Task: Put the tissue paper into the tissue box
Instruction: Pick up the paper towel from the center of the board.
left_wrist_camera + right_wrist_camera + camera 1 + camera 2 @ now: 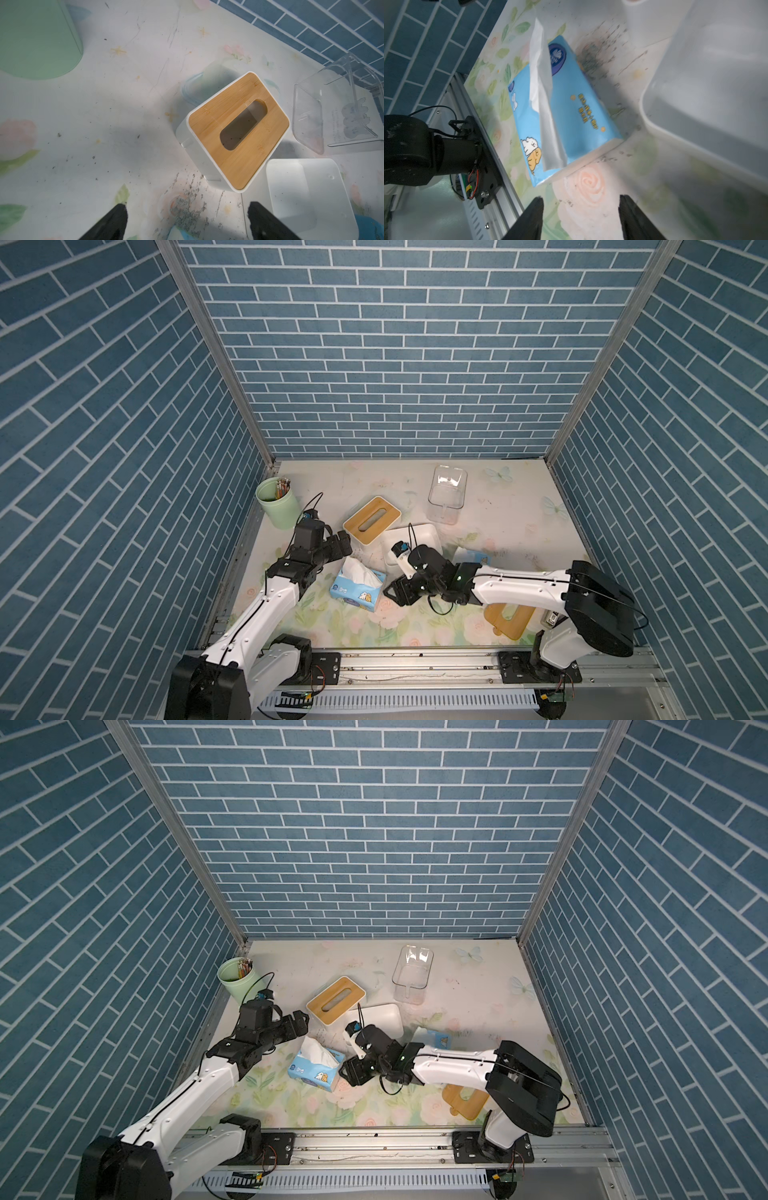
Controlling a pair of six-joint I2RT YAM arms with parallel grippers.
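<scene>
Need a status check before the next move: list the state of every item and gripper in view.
Tissue pack: lying flat, sheet sticking out.
Lidded tissue box: closed, looks empty.
White box: lidless, empty.
Loose bamboo lid: lying flat.
Green cup: upright, holding pencils.
Clear container: empty.
Left gripper: open, empty.
Right gripper: open, empty.

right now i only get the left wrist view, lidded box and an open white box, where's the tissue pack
Observer: The blue tissue pack lies nearer the robot than the lidded box, a white tissue sticking up from it.
Operator: is the right tool on it
Observer: No, the right tool is open and empty, just short of the pack's end.
Operator: any loose lid around
Observer: A bamboo lid lies flat, partly under the right arm.
</scene>
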